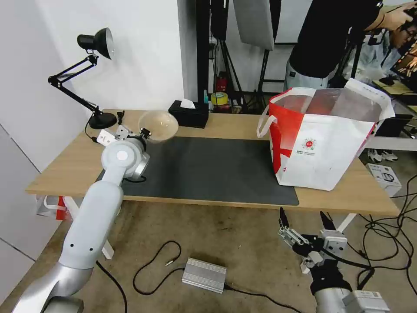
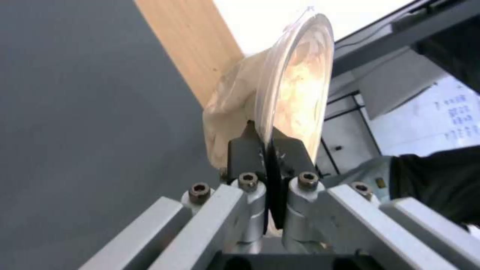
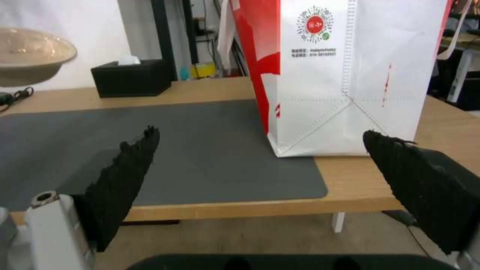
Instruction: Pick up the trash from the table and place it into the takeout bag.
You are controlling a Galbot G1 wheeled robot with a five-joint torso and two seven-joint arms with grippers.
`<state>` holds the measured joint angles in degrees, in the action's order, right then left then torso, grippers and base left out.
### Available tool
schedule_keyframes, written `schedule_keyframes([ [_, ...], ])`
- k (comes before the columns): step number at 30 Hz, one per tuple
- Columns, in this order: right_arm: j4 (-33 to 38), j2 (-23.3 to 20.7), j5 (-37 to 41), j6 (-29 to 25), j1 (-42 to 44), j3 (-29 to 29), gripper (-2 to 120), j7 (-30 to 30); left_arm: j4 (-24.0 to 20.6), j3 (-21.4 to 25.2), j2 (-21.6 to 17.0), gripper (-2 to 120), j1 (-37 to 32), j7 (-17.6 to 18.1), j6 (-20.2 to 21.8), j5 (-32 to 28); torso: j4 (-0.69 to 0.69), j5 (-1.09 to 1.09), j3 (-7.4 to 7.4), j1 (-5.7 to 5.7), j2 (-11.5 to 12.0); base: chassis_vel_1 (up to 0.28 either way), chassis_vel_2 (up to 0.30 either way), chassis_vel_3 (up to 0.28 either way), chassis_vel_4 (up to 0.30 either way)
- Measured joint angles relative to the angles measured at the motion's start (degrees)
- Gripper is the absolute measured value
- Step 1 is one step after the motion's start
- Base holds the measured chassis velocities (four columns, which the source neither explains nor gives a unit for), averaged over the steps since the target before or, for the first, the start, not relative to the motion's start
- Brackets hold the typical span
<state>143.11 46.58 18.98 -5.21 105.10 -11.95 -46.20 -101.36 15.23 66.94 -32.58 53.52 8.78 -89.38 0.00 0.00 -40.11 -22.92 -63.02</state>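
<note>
Gripping clear plastic bowl (image 1: pixel 159 125), left end effector (image 1: pixel 145 133); bag (image 1: pixel 323 143) text unreadable.

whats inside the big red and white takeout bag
Only silvery foil lining shows through the open top of the boxy red-and-white takeout bag; its walls hide the bottom, so any contents cannot be seen.

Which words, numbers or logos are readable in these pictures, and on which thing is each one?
Bag: round red logo ringed with dots; its characters are too blurred to read.
Bag, two small lines under the logo: too small to read.
Sheet behind the bowl, left wrist view: blurred print, unreadable.
Tissue box: no text visible.
</note>
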Motion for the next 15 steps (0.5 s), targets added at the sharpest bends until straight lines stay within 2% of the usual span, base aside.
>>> schedule_keyframes([
  [7, 0.0, 0.0, 0.0, 0.0, 0.0, 0.0, 100, 0.0, -6.88, -1.34, -3.37, 0, -0.32, -1.44, -0.87, -3.01, 0.0, 0.0, 0.0, 0.0, 0.0, 0.0, 0.0, 0.0, 0.0],
  [11, 0.0, 0.0, 0.0, 0.0, 0.0, 0.0, 100, 0.0, -9.73, -2.75, -5.34, 0, 1.33, -2.06, -1.9, -5.47, 0.01, -0.01, 0.0, 0.0, 0.0, 0.0, 0.0, 0.0, 0.0],
  [15, 0.0, 0.0, 0.0, 0.0, 0.0, 0.0, 100, 0.0, -10.76, -4.84, -6.47, 0, 3.89, -3.41, -2.53, -6.56, 0.0, 0.01, 0.0, 0.0, 0.0, 0.0, 0.0, 0.0, 0.0],
])
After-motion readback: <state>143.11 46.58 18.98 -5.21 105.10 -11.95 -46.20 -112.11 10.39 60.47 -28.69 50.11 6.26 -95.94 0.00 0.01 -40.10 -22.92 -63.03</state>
